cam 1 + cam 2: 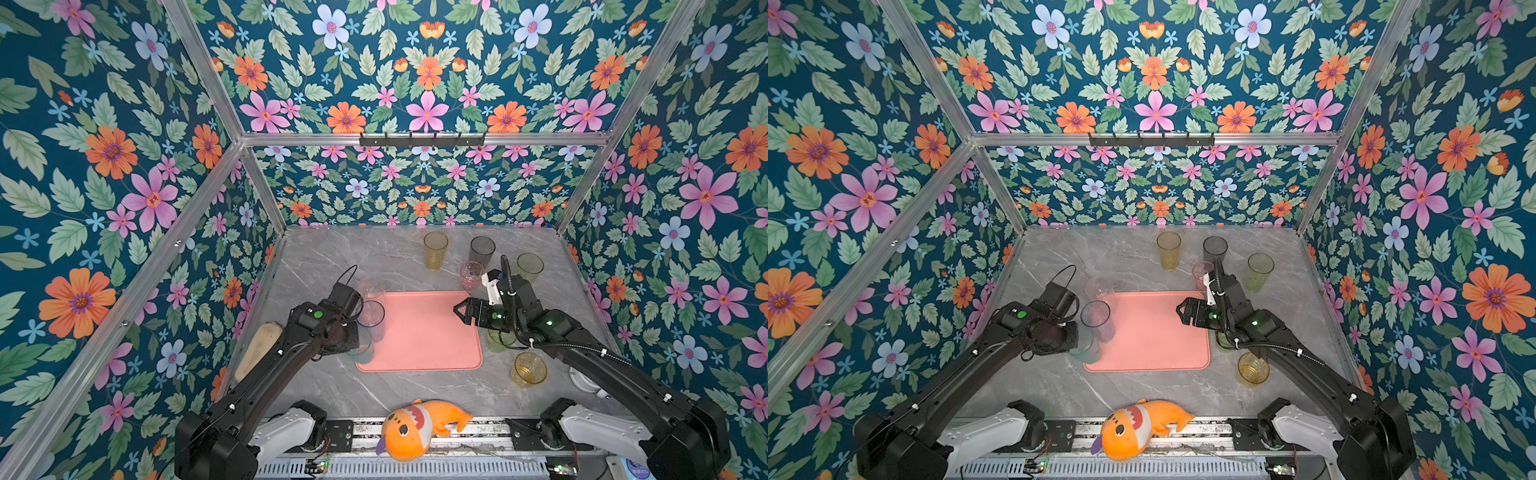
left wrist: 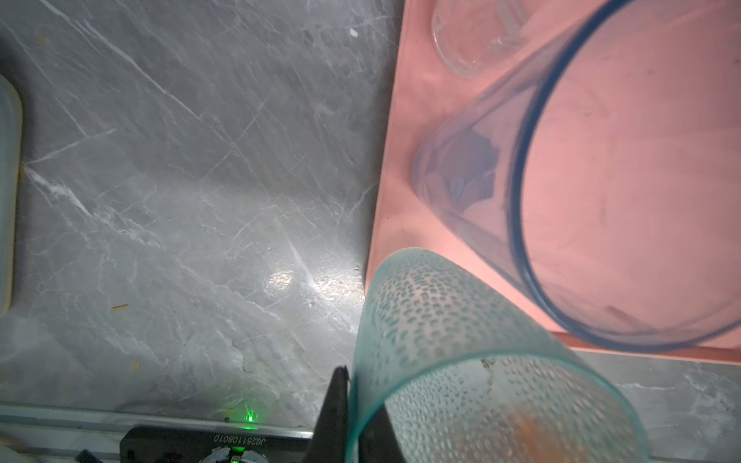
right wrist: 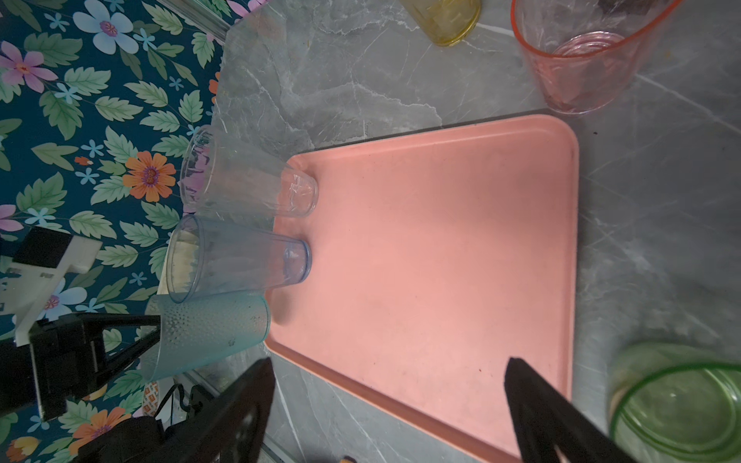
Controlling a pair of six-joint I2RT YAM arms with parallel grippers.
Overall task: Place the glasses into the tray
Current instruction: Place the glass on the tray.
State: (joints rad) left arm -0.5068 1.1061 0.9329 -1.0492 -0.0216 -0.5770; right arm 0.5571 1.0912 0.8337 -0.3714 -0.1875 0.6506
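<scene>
Found the tray (image 1: 428,336) lying flat in the middle of the marble table (image 1: 332,257). Saw the clear tumbler (image 1: 371,288) upright at the far left corner and the blue-grey tumbler (image 1: 372,322) upright just beside it, nearer to the robot, both standing inside the tray. Found the left gripper (image 2: 357,421) clenched on the teal tumbler (image 2: 461,352), one finger outside the dotted wall at the rim and the other seen through it from inside. Located this tumbler at the near left corner of the tray, its base over the rim, just beside the blue-grey one. Could not tell its base resting or lifted. Found the right gripper (image 1: 461,312) released, jaws wide apart with nothing between them, hanging above the far right corner of the tray. Saw six more glasses outside the tray, on the table: the tall amber tumbler (image 1: 435,249), the smoke-grey tumbler (image 1: 482,249), the pink tumbler (image 1: 471,276) and the tall green tumbler (image 1: 530,268) farther back; the short green tumbler (image 3: 677,405) just beside the right edge of the tray, partly hidden under the right arm (image 1: 582,345) in both top views; the short yellow tumbler (image 1: 528,368) near the front right corner. Noted also a beige dish (image 1: 257,349) at the left edge of the table and an orange plush toy (image 1: 415,428) at the front.
</scene>
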